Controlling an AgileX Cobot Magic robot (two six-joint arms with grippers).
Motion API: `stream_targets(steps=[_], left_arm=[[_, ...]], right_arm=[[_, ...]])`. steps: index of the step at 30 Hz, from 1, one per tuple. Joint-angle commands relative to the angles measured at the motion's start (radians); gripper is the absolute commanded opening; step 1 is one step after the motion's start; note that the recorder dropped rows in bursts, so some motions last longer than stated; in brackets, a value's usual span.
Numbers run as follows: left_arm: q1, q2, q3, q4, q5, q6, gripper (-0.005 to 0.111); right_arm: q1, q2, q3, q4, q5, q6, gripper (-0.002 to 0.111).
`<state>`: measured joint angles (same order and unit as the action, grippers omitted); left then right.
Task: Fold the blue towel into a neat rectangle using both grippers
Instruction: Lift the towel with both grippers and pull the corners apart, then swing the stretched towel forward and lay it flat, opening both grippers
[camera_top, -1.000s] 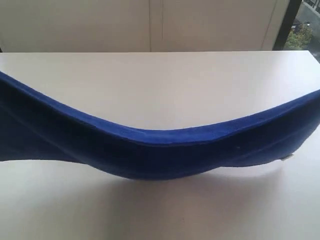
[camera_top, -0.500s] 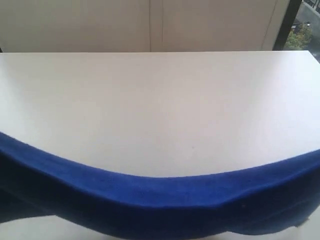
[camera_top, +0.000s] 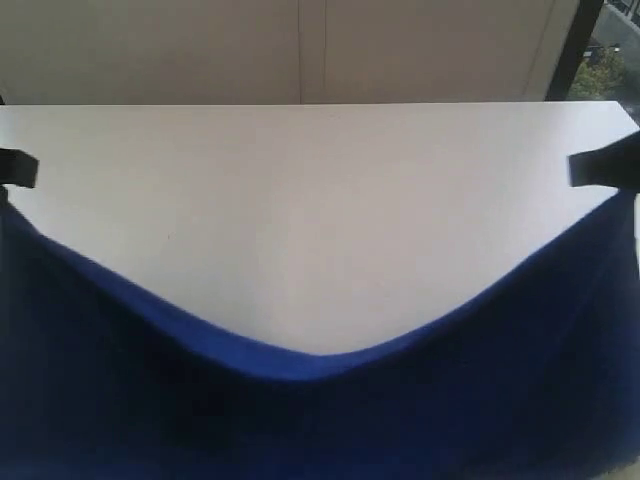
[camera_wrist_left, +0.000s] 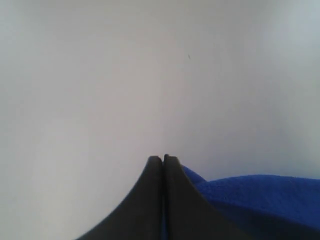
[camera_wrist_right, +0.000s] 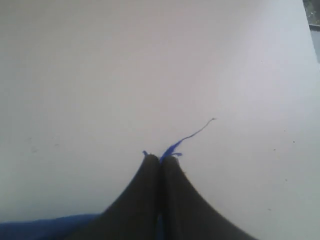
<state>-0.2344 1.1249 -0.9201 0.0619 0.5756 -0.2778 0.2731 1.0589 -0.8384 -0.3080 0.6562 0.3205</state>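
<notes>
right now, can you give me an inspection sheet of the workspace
surface: white table, a few faint specks
job's things: blue towel hangs between both arms, sagging in the middle, filling the lower exterior view
clutter: nothing seen
end effectors: left end effector and right end effector both shut on the blue towel; a loose thread pokes from the right one's tips
cables: nothing seen
surroundings: pale wall panels behind the table; window with greenery at the far right corner

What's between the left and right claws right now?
Exterior view: the blue towel, pinched by the left claw and right claw, sags in a V between them; above its edge, only bare white table.
</notes>
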Motion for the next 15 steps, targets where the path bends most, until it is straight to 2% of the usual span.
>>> stream_targets(steps=[1, 7, 11, 15], left_arm=[[0.003, 0.171, 0.005, 0.036, -0.229, -0.048, 0.0], [0.054, 0.371, -0.008, 0.038, -0.473, -0.065, 0.0], [0.081, 0.465, -0.017, 0.036, -0.618, -0.065, 0.0], [0.089, 0.524, -0.04, 0.036, -0.686, -0.065, 0.0]], right_arm=[[-0.006, 0.21, -0.017, -0.142, -0.165, 0.146, 0.0], [-0.031, 0.425, -0.094, -0.349, -0.258, 0.359, 0.0], [-0.067, 0.525, -0.14, -0.366, -0.313, 0.369, 0.0], [-0.109, 0.599, -0.19, -0.374, -0.324, 0.377, 0.0]])
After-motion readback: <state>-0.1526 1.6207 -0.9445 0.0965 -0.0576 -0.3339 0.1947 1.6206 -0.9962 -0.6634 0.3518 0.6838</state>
